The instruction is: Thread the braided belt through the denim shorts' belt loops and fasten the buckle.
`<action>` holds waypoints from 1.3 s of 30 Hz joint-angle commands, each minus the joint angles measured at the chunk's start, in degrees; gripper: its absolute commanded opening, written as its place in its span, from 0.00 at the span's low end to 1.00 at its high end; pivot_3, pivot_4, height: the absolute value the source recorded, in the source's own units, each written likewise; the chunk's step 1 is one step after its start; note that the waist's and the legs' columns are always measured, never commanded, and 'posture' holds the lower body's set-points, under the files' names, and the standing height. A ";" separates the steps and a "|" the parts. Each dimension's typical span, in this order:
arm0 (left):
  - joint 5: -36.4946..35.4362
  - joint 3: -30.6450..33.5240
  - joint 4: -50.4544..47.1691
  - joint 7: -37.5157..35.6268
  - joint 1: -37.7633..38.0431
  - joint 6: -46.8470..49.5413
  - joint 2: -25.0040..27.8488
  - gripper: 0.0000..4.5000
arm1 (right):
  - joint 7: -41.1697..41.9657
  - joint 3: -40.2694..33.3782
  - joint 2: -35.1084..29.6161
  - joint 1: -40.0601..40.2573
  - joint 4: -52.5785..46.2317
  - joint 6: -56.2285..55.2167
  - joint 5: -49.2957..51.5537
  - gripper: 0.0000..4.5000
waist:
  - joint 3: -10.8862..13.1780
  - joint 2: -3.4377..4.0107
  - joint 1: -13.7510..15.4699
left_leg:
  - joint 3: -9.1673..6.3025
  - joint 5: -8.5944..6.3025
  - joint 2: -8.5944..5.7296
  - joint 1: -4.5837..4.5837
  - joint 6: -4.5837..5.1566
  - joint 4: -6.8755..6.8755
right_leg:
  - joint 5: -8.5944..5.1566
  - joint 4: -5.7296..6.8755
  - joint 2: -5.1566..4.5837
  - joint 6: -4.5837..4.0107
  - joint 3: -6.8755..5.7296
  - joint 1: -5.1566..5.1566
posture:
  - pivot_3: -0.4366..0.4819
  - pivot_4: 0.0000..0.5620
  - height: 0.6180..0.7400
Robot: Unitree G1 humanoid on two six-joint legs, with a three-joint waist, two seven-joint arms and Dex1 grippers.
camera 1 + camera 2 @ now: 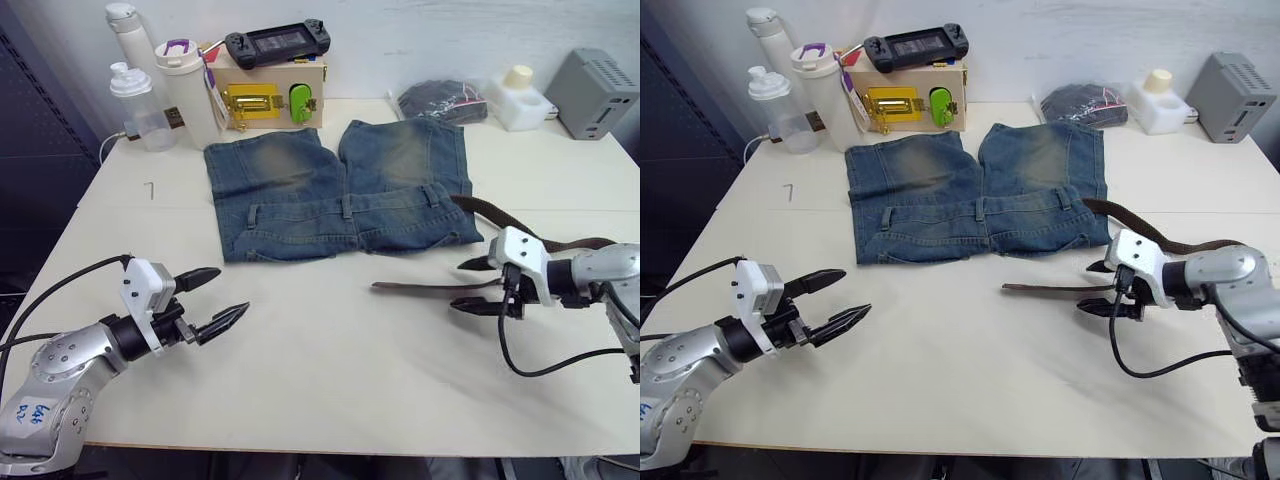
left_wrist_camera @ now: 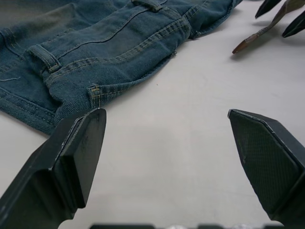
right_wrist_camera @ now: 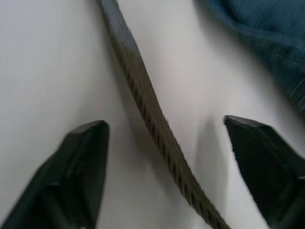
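1. The denim shorts (image 1: 340, 190) lie flat at upper centre, waistband nearest.
2. The braided belt (image 1: 430, 287) lies at right, unthreaded.
3. The right gripper (image 1: 478, 286) straddles it, wide open, holding nothing; it should close squarely near the tip.
4. The left gripper (image 1: 212, 298) waits open and empty, lower left.

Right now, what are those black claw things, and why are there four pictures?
They are a robot's fingers. Two pictures come from cameras on its head, looking down at a table. The other two come from cameras on each wrist. The left gripper is open over bare table. The right gripper is open around the braided belt, with one finger on each side, not squeezing it. The denim shorts lie flat beyond. Bottles and a wooden box stand at the back.
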 commanded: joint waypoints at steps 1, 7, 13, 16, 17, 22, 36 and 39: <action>-0.14 0.64 -2.79 0.51 0.80 -0.38 0.16 1.00 | 1.54 0.45 -0.01 -0.87 1.20 -2.34 -1.43 0.44 | 0.00 -0.01 0.00 | 0.01 0.00 0.00 0.01 0.00 0.00 | 0.00 0.00 0.00 0.00 -0.01 0.00 | 0.48 0.27 0.22; -1.29 1.11 -4.57 1.43 1.09 0.92 0.45 1.00 | 2.77 0.26 0.36 0.48 0.19 -3.63 -0.94 0.00 | -0.01 -0.01 0.11 | -0.01 0.00 0.01 0.00 0.00 0.03 | 0.00 0.00 0.00 0.00 -0.01 0.02 | 0.48 0.27 0.22; -6.93 -2.23 -5.80 -0.95 -7.64 5.68 2.65 1.00 | 7.68 -1.69 1.20 -0.73 -13.66 0.17 8.12 0.00 | 0.01 0.00 0.11 | -0.02 0.00 0.01 -0.01 -0.01 0.03 | 0.00 0.00 0.01 0.00 -0.02 0.01 | 0.48 0.27 0.22; -7.22 -6.02 -4.68 -3.77 -12.41 6.62 4.01 1.00 | 8.03 -1.21 1.58 -1.96 -19.34 2.30 9.85 0.00 | 0.02 0.00 0.03 | 0.00 0.00 0.01 -0.01 -0.02 0.00 | 0.00 -0.02 0.01 0.01 -0.04 0.01 | 0.48 0.27 0.22; -7.37 -7.60 -4.15 -5.26 -13.92 6.88 4.42 1.00 | 7.79 -0.57 1.83 -2.30 -20.73 2.41 9.66 0.00 | 0.01 -0.01 0.00 | -0.01 -0.01 0.01 0.00 -0.02 -0.03 | 0.00 -0.03 0.01 0.01 -0.05 0.01 | 0.48 0.27 0.22; -5.78 -14.46 -1.55 -9.71 -20.09 6.59 4.25 1.00 | 7.02 1.16 2.63 -2.74 -25.68 3.60 9.63 0.00 | 0.04 -0.05 0.10 | -0.02 -0.01 0.01 -0.01 -0.02 -0.02 | 0.01 -0.06 0.00 0.01 -0.07 0.03 | 0.48 0.27 0.22; -3.06 -21.78 4.66 -13.28 -26.30 5.08 0.26 0.70 | 5.06 0.84 3.31 -0.92 -29.04 5.27 10.15 0.00 | 0.11 -0.16 0.00 | -0.04 -0.01 0.01 -0.01 -0.02 -0.01 | 0.01 -0.06 0.00 0.02 -0.11 0.05 | 0.48 0.27 0.22; -2.98 -21.59 4.71 -13.36 -26.22 4.98 -0.06 0.40 | 4.81 0.78 3.33 -0.73 -29.00 5.20 10.11 0.00 | 0.11 -0.16 0.02 | -0.04 -0.01 0.01 -0.01 -0.02 -0.01 | 0.01 -0.06 0.00 0.02 -0.11 0.05 | 0.48 0.27 0.22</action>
